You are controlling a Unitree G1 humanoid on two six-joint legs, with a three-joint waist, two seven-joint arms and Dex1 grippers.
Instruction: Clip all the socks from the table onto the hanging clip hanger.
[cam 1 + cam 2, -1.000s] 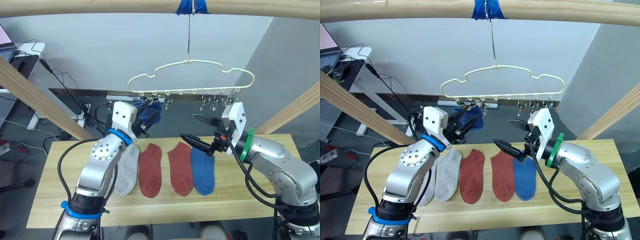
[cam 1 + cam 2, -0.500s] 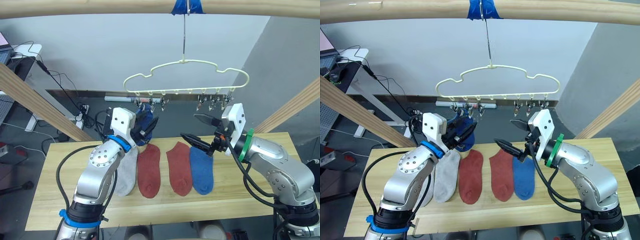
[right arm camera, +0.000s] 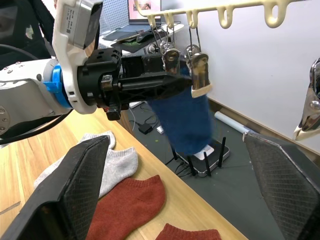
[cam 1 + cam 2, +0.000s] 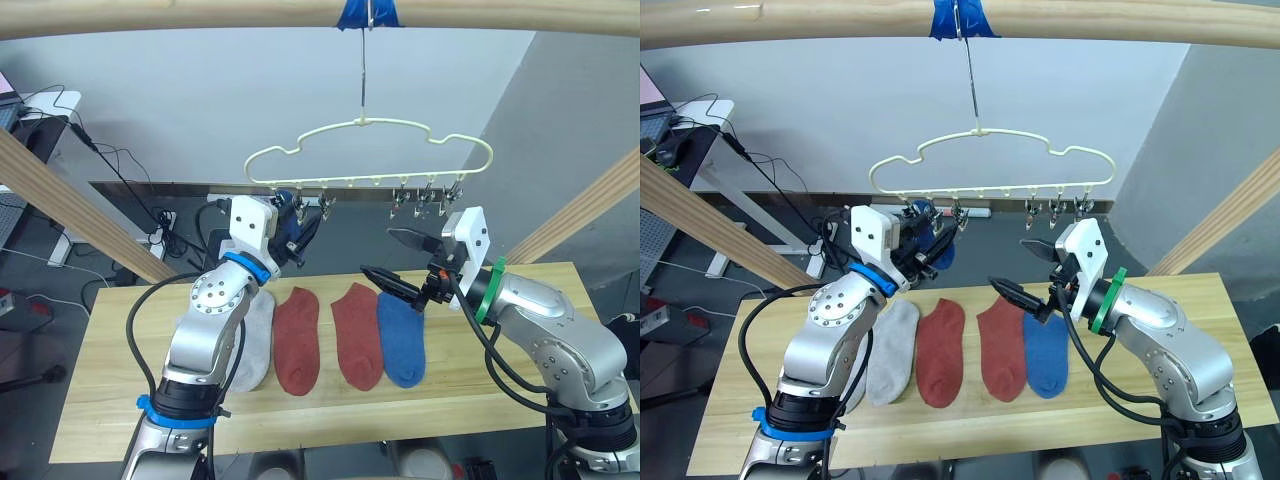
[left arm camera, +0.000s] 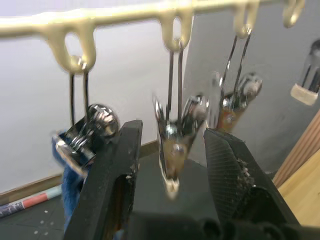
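left pincer [image 5: 172, 165] risen, released astride metal clip [image 5: 172, 135] | blue knit sock [image 3: 182, 120] apparently clipped | right pincer [image 4: 398, 262] released, unmoved

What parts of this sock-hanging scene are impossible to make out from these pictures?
- Blue sock at the clip hanger: in the head views the left tool covers most of it, and whether a clip grips it is unclear.
- Grey socks: the left arm hides their upper parts, so the count is uncertain there.
- Clips in the left wrist view: blurred.
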